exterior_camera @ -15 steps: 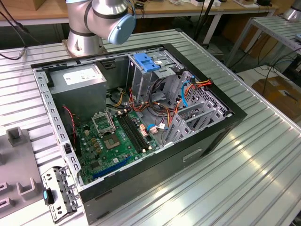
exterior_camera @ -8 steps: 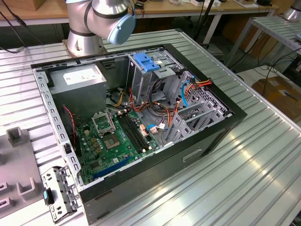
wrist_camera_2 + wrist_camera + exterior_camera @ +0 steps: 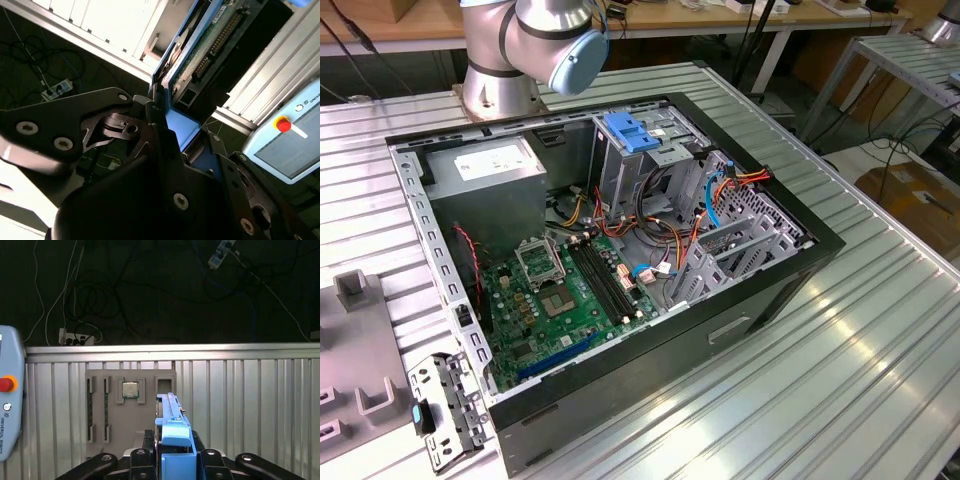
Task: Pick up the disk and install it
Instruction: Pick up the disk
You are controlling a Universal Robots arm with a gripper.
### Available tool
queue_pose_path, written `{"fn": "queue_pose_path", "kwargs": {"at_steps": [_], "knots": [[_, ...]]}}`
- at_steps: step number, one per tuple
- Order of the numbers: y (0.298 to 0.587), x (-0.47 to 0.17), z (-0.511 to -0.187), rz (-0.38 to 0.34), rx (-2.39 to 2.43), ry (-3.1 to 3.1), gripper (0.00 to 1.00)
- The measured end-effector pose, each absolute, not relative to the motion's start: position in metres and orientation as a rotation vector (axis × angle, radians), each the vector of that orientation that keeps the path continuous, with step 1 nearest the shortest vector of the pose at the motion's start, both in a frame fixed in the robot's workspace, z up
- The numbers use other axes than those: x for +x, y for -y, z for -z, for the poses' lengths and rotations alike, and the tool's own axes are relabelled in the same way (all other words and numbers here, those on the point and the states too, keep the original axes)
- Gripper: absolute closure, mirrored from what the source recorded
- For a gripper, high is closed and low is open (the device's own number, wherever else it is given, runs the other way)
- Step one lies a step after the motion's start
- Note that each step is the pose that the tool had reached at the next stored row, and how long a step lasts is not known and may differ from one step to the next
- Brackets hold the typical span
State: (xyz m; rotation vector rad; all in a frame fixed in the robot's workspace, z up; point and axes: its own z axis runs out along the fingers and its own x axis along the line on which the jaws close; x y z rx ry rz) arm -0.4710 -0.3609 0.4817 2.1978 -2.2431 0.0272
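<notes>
One disk (image 3: 170, 410) pinched edge-on in the closed pincer (image 3: 172, 455) by its blue carrier rail (image 3: 175, 432), probably to suit the computer case's (image 3: 740, 330) narrow drive cage (image 3: 660, 165).

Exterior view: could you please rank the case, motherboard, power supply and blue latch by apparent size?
Largest to smallest:
1. case
2. motherboard
3. power supply
4. blue latch
The power supply seems to sit farther back, so its gap to the motherboard may be overstated.
</notes>
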Motion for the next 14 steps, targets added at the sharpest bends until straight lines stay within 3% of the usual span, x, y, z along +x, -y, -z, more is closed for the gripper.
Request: {"fn": "queue_pose_path", "kwargs": {"at_steps": [14], "knots": [[0.361, -0.471, -0.500, -0.027, 2.198, 2.243, 0.63]]}}
